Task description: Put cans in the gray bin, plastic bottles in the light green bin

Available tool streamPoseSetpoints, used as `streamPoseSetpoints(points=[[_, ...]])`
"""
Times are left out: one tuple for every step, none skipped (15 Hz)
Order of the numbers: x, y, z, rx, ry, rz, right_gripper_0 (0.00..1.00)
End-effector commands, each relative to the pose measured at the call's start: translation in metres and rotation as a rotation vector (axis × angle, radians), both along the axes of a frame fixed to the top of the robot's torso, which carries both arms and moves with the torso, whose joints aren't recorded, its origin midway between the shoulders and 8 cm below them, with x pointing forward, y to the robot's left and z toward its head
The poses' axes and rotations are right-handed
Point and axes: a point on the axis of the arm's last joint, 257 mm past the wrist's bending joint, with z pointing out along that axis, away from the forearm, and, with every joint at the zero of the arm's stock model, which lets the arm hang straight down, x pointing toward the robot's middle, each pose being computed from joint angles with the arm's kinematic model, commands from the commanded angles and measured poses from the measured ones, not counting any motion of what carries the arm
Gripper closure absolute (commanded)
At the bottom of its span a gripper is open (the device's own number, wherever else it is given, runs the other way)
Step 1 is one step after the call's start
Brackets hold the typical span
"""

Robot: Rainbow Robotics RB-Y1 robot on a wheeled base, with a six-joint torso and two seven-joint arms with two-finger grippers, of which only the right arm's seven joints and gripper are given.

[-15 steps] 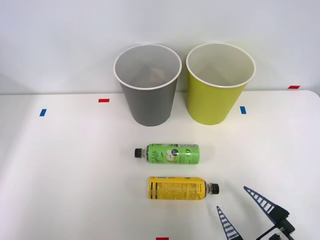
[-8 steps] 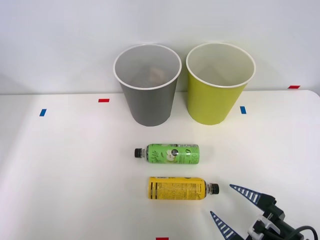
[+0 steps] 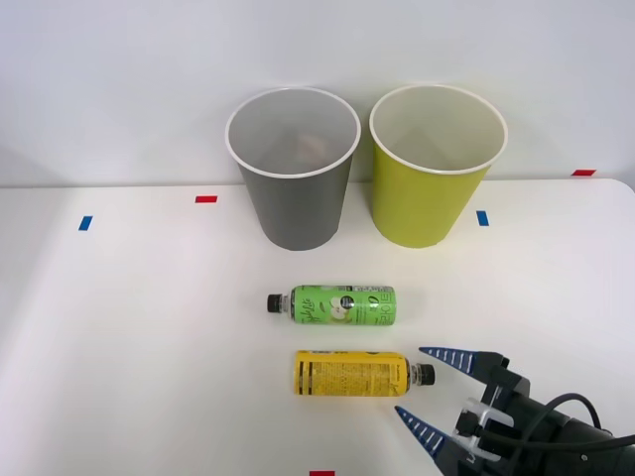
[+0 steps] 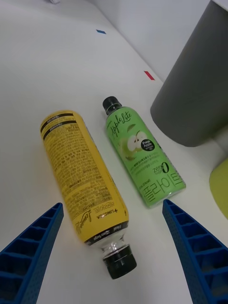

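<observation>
Lying near the open gripper [image 3: 416, 383]: yellow bottle [image 3: 352, 374].

Green bottle [image 4: 142, 156] reads "Apple Lite" ("zero" too); yellow's print illegible.

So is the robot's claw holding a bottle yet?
No, nothing is held. The right claw is open, just beside the yellow bottle's black cap.
</observation>
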Motion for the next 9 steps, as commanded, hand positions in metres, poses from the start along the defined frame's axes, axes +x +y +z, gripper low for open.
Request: streamPoseSetpoints(points=[[0.005, 0.006, 0.000, -0.045, -0.003, 0.051, 0.29], [0.010, 0.006, -0.001, -0.068, -0.006, 0.056, 0.29], [0.012, 0.008, -0.002, -0.079, -0.003, 0.058, 0.29], [0.015, 0.009, -0.005, -0.096, 0.005, 0.059, 0.29], [0.016, 0.011, -0.004, -0.102, 0.005, 0.068, 0.30], [0.016, 0.012, -0.003, -0.109, 0.002, 0.080, 0.31], [0.015, 0.015, -0.002, -0.101, 0.013, 0.089, 0.35], [0.015, 0.020, 0.000, -0.098, 0.012, 0.103, 0.37], [0.012, 0.025, 0.002, -0.093, 0.012, 0.117, 0.37]])
